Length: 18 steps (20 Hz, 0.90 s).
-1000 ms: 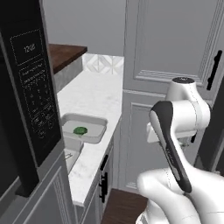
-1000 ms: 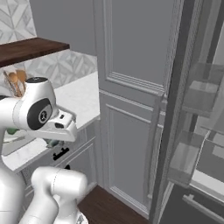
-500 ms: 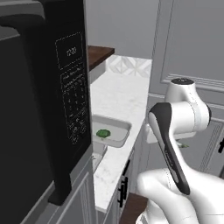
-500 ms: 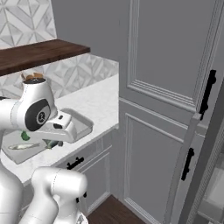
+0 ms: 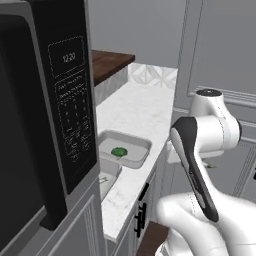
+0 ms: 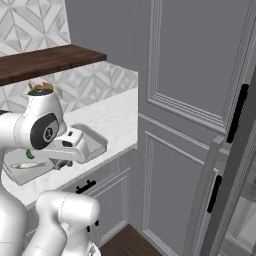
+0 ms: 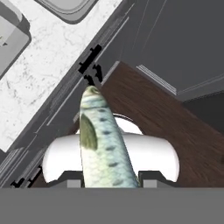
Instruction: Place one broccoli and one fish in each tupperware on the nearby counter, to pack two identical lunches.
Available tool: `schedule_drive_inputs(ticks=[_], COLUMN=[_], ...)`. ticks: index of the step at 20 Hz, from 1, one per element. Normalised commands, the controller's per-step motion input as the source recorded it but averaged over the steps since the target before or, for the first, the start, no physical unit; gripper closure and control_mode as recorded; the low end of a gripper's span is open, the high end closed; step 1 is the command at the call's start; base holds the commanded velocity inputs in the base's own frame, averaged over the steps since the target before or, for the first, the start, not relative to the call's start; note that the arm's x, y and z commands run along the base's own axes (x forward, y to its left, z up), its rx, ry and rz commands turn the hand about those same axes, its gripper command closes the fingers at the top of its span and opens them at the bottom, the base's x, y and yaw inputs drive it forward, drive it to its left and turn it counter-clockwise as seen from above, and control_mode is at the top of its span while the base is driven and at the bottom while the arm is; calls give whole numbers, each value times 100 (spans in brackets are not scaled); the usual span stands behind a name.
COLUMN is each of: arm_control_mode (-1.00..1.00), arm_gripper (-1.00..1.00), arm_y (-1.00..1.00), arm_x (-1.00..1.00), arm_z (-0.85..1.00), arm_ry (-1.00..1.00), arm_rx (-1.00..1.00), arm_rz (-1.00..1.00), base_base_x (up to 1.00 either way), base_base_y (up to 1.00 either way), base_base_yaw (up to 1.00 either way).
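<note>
My gripper (image 7: 111, 178) is shut on a silvery-green spotted fish (image 7: 105, 144), which sticks out ahead of the fingers over the dark wooden floor and the cabinet front, just off the counter's edge. On the white counter (image 5: 142, 112) a light-grey tupperware (image 5: 131, 142) holds one broccoli (image 5: 119, 151). A second tupperware (image 5: 108, 176) lies next to it, half hidden by the microwave. In the right base view this tray (image 6: 20, 174) holds a pale flat fish (image 6: 24, 165), and my hand (image 6: 70, 149) covers most of the other tray (image 6: 97, 142). Both trays' corners (image 7: 65, 8) show in the hand view.
A tall black microwave (image 5: 45, 115) stands close at the left over the counter's near end. Grey panelled cabinets with black handles (image 5: 142, 197) run under the worktop. A tall grey cabinet door (image 6: 195, 100) rises to the right, and a dark wooden shelf (image 6: 45, 60) hangs above the backsplash.
The whole picture has shifted in both base views, so the base has driven; the counter and trays now sit nearer and more central. The arm's pose looks the same.
</note>
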Motion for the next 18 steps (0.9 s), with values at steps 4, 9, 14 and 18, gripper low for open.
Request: schedule_drive_inputs(ticks=[4, 9, 14, 18], arm_control_mode=[-100, -100, -100, -100], arm_gripper=[100, 100, 100, 100], arm_y=[8, 13, 35, 40], arm_x=[100, 100, 100, 100], arm_z=[-12, -19, -37, -31], arm_ry=[0, 0, 0, -3], arm_rx=[0, 0, 1, 2], arm_rz=[11, 9, 11, 8], base_base_x=[0, 0, 0, 0], base_base_y=[0, 0, 0, 0], base_base_yaw=[0, 0, 0, 0])
